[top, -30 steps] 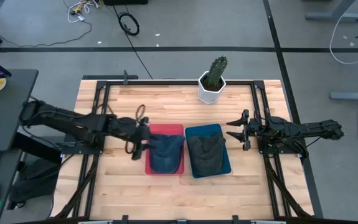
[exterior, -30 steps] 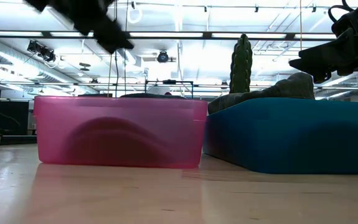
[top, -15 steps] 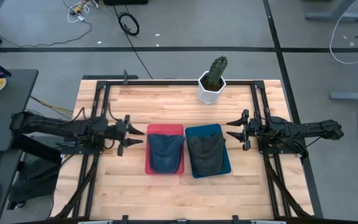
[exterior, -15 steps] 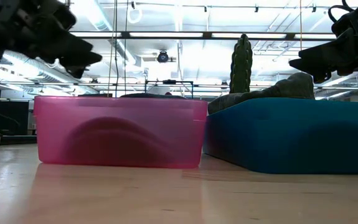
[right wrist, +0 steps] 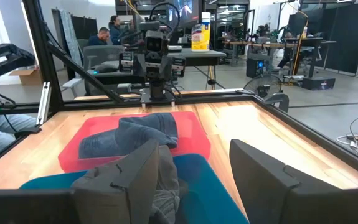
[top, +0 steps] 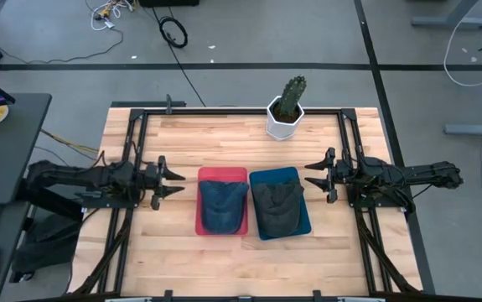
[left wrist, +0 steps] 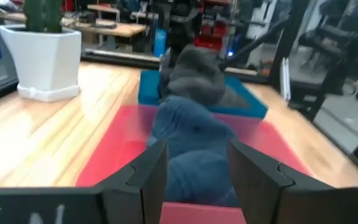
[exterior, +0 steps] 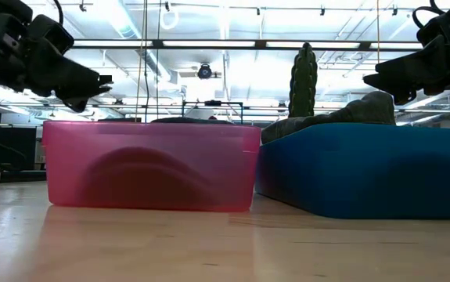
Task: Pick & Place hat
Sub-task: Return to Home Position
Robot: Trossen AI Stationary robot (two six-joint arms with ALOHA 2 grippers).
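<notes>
the left gripper (top: 173,183) has drawn back from over the pink bin (top: 222,172) toward the left side of the bench (top: 182,138), fingers released and empty. the blue cap (top: 222,205) lies inside the pink bin, well clear of it. the right gripper (top: 314,178) waits beside the blue bin (top: 304,225), fingers spread. placing looks finished; only homing remains.

I work in a robotics lab, open-plan and industrial. My wooden counter (top: 224,252) sits in a black metal frame (top: 138,134) on a grey floor (top: 249,80) strewn with loose cables (top: 172,32). Overhead run strip lights (exterior: 232,45) and bare ducting (exterior: 21,72). Beyond the counter's left edge, people (right wrist: 107,34) sit at desks, and more workbenches (left wrist: 113,26) stand past the right edge.
</notes>
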